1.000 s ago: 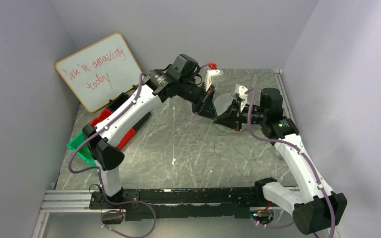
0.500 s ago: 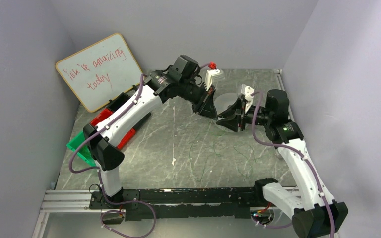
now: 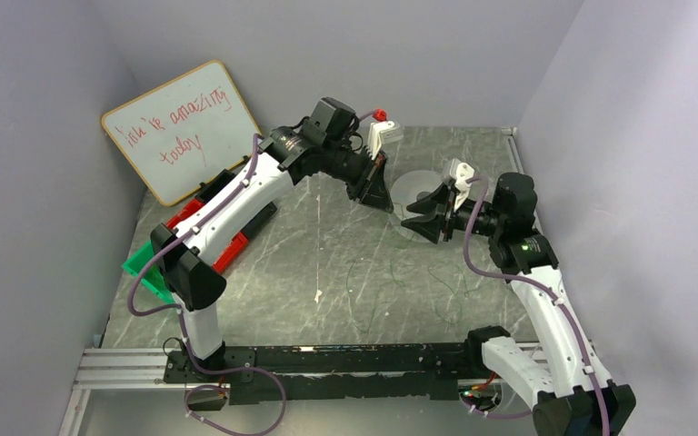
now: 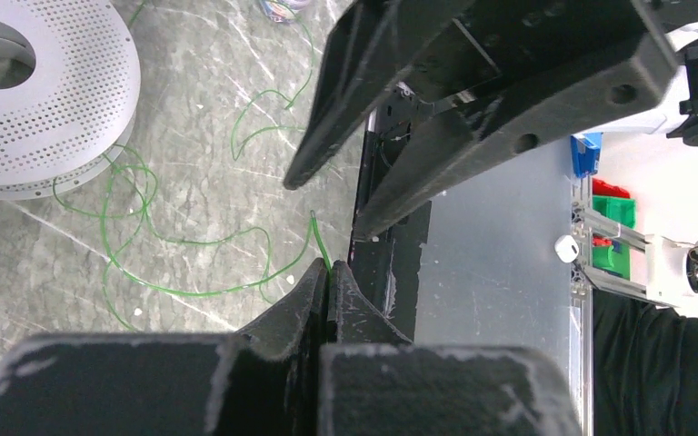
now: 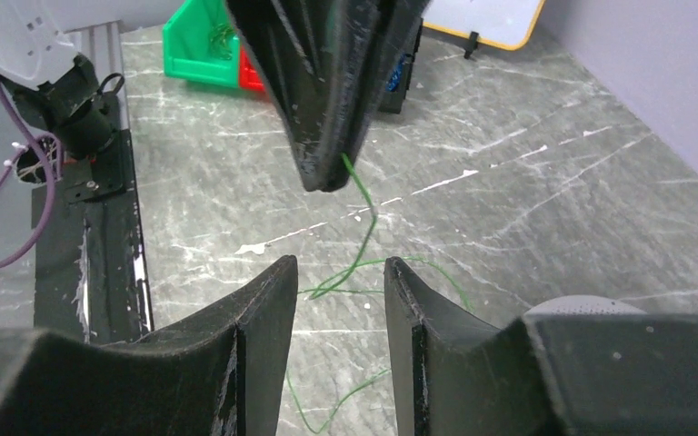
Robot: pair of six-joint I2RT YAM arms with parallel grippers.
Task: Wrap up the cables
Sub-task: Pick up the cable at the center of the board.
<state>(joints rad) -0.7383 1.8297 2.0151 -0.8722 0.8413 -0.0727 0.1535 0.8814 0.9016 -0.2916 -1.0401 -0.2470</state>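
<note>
**Green cable: one end pinched, second grip pending**

- Left gripper point(image 4: 327, 272): clenched on the cable point(image 4: 191, 292). The end of the strand is pinched between the closed jaws, and a short stub shows beyond them.
- Right gripper point(image 5: 338, 282): released, jaws parted, nothing held. It is faced toward the left gripper, just beside it. The hanging strand is seen running down toward the gap between its fingers.
- Cable: a hair-thin green strand, trailed from the pinch down to the bench point(image 3: 327, 254). There it lies in loose loops close to the edge of a white perforated reel point(image 4: 100, 136).
- Step judged in hand: a second grip to be taken just below the pinch, so that winding can be started.
- Handling notes:
  - The strand should be centred between the right fingers before closing, since so fine a wire is easily missed.
  - The left pinch should be kept firm.
  - Slack should be drawn gently, so that the loops are not snagged on the reel.
</note>
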